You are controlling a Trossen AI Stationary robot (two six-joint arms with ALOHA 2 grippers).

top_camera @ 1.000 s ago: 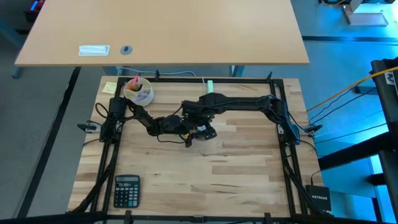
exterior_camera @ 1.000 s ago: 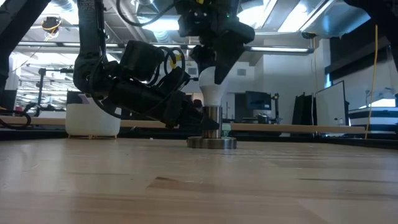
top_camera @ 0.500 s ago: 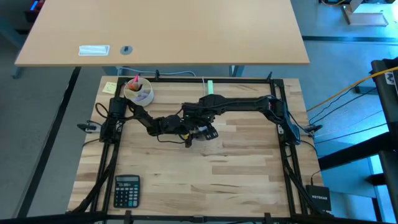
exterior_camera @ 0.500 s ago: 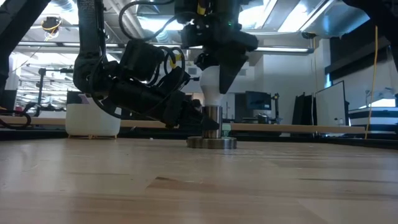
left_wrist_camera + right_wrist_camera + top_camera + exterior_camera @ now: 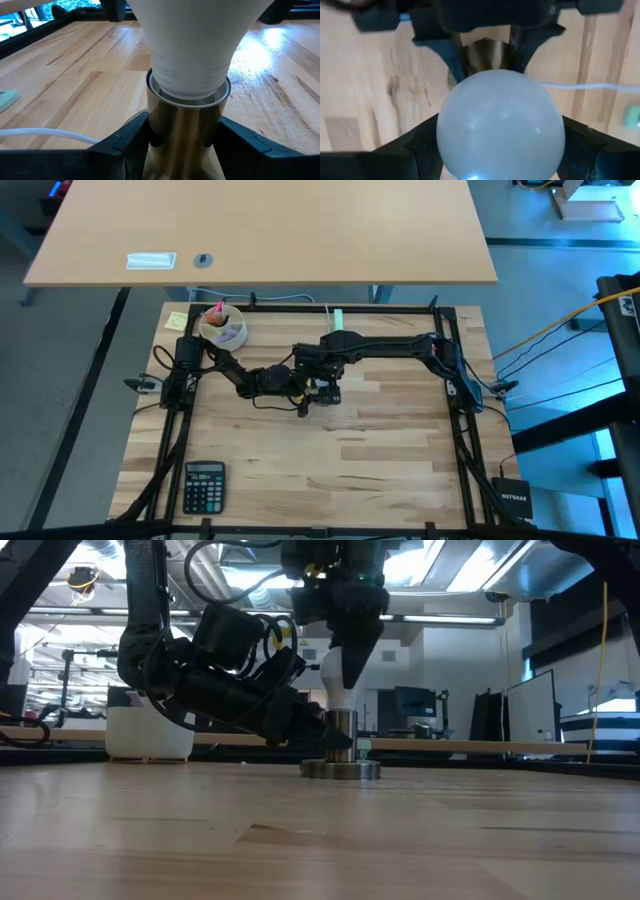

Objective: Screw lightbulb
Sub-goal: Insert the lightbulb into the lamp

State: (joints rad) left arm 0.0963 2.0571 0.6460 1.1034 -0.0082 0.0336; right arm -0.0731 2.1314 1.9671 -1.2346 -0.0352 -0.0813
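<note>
One white lightbulb (image 5: pixel 338 680) upright in a metal socket (image 5: pixel 341 732) at mid-table, round base (image 5: pixel 341 769) flat on the wood. Right gripper (image 5: pixel 344 675) pinching the bulb's globe from above, arm reaching in from the right. Left gripper (image 5: pixel 182 135) clamped on the socket barrel, arm stretched low from the left.

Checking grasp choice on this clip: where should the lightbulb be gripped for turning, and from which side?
Grip the lightbulb on its round white globe, coming from straight above. It stands upright in the metal socket, so only the globe is free. The left gripper is clamped on the socket barrel from the side, and the right gripper flanks the globe from above, which looks sensible.
</note>
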